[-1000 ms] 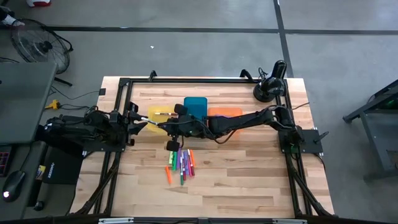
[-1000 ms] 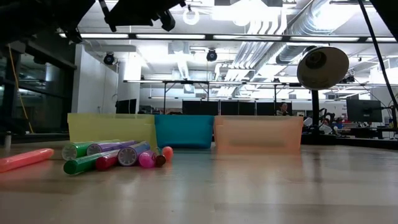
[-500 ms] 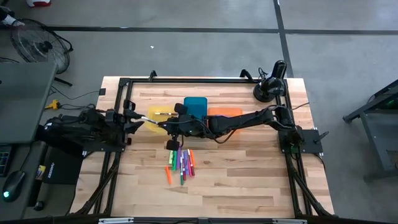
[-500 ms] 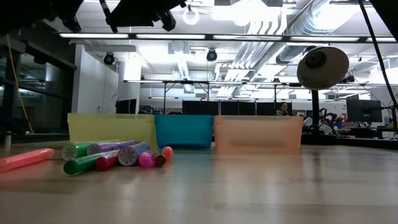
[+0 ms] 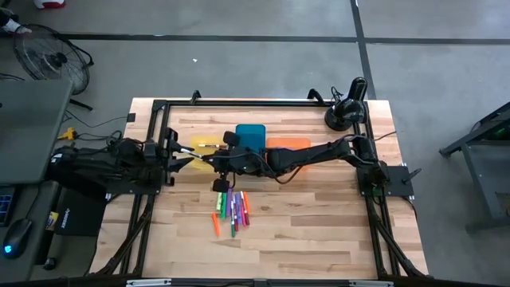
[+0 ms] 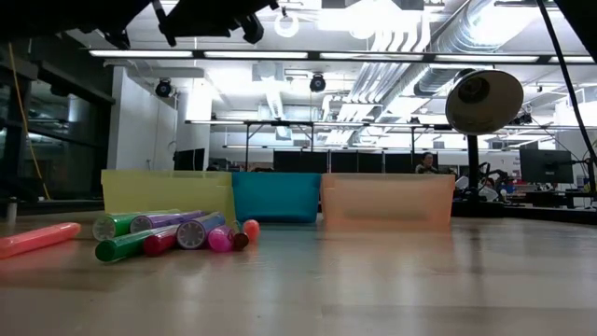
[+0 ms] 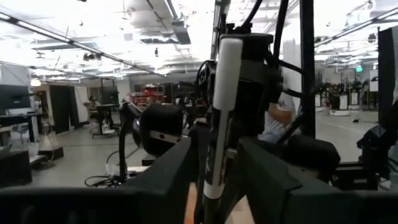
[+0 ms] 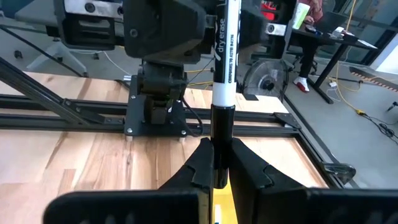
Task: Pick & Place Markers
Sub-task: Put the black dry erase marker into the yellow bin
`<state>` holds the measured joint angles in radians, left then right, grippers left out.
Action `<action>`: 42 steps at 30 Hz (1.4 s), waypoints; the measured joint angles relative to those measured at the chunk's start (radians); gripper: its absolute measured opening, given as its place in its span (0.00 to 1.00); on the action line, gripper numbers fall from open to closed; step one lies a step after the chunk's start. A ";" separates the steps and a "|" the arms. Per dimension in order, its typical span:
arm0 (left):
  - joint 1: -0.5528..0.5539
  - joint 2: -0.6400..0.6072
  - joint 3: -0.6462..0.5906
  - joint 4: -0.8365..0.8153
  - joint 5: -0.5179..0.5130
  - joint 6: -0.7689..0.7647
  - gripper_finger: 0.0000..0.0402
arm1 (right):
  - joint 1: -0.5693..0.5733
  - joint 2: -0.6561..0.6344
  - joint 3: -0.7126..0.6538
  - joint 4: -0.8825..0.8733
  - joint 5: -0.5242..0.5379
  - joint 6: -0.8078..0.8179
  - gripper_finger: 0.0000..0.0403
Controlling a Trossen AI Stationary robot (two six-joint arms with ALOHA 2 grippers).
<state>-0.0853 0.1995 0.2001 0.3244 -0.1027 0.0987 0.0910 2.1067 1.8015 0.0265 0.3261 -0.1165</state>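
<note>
Three plastic trays, yellow, blue and orange, sit across the middle of the wooden bench, with loose coloured markers heaped just in front. Above the yellow tray, the right gripper, arm stretched leftward, is clamped on a white dry-erase marker. The left gripper faces it with that marker between its fingers; it is partly open and opening.

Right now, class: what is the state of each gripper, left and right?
Left gripper: at the dry-erase marker, partly open and opening.
Right gripper: closed, holding the dry-erase marker.
</note>
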 joint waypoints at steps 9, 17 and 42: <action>0.000 0.045 0.000 0.065 -0.020 -0.024 0.54 | 0.000 -0.002 0.000 -0.002 -0.011 -0.003 0.05; 0.000 0.087 0.000 0.130 -0.021 -0.027 0.31 | 0.000 -0.002 0.000 -0.007 -0.011 0.004 0.05; 0.000 0.086 0.000 0.104 -0.094 -0.005 0.07 | 0.023 -0.011 0.000 -0.058 0.100 0.011 0.48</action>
<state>-0.0855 0.2859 0.2001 0.4286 -0.1962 0.0940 0.1135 2.0959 1.8015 -0.0313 0.4257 -0.1059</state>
